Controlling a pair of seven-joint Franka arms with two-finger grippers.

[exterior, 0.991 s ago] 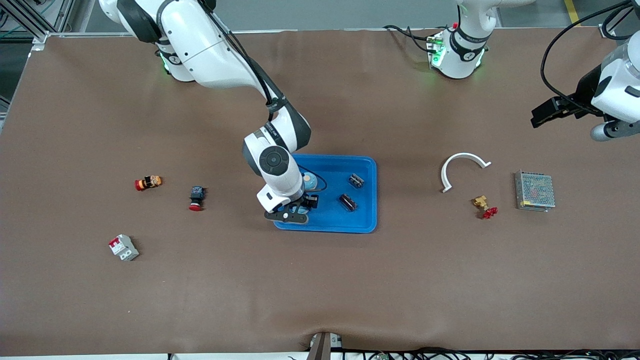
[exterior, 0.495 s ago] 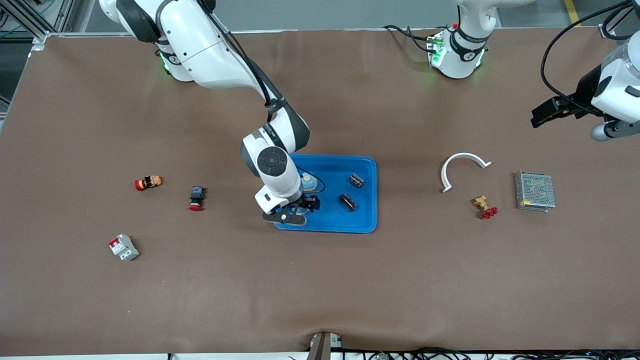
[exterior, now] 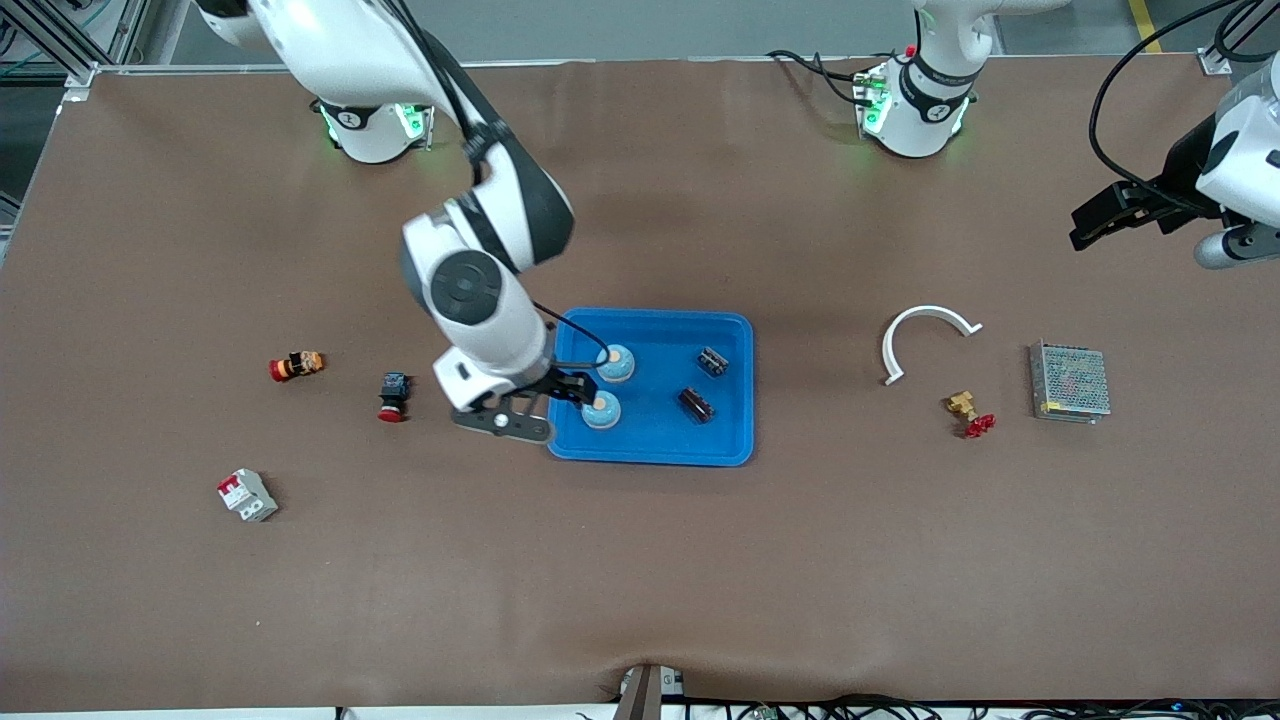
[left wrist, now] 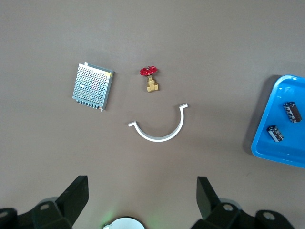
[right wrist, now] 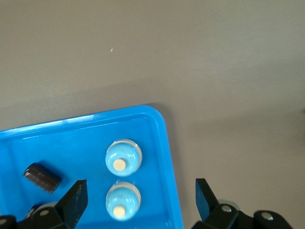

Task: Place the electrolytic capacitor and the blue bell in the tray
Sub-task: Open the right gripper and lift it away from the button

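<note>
- Front view, starting at the right arm's end of the table: you have a grey and red breaker (exterior: 247,495) nearest the camera, then an orange and red button (exterior: 296,366) and a black switch with a red cap (exterior: 392,395), all well apart from the tray (exterior: 722,447)
- Your right gripper (exterior: 545,402) hangs over the tray's edge at that end, fingers spread wide and holding nothing
- Two blue bells sit in the tray: bell one (exterior: 602,410) nearer the camera, bell two (exterior: 615,363) just beside it; the right wrist view shows them side by side (right wrist: 122,200) (right wrist: 123,159)
- Two dark electrolytic capacitors lie in the tray's other half: capacitor one (exterior: 696,404) and capacitor two (exterior: 712,361)
- Past the tray you'll see a white curved clip (exterior: 927,338), a brass valve with a red handle (exterior: 969,413) and a grey mesh box (exterior: 1070,382)
- Your left gripper (exterior: 1105,216) waits in the air over bare table near the mesh box, fingers (left wrist: 74,195) spread apart and empty
- Nothing blocks the way to the tray
</note>
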